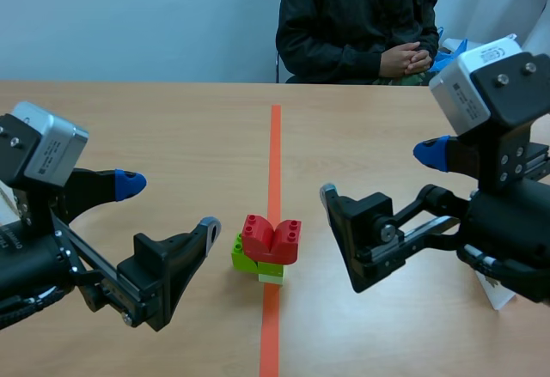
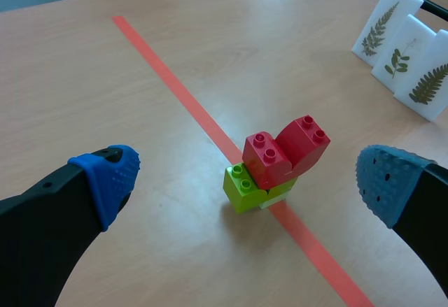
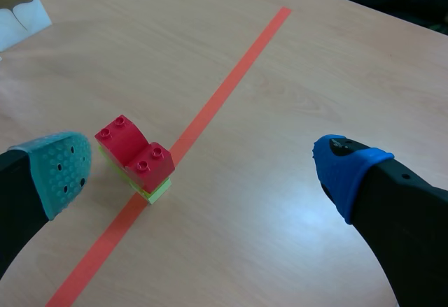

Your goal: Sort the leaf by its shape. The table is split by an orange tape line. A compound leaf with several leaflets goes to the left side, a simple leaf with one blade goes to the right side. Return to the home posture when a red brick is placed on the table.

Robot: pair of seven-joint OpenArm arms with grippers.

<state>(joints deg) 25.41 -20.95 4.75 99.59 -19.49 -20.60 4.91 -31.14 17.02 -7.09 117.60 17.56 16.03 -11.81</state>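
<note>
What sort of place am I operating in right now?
Probably an indoor lab or test room: a plain wooden table split by an orange tape line, a person seated across, and leaf cards stood up at its side.

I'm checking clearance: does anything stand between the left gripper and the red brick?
Nothing visible does. Only bare table lies between the open left gripper and the red brick, stacked on green bricks.
</note>
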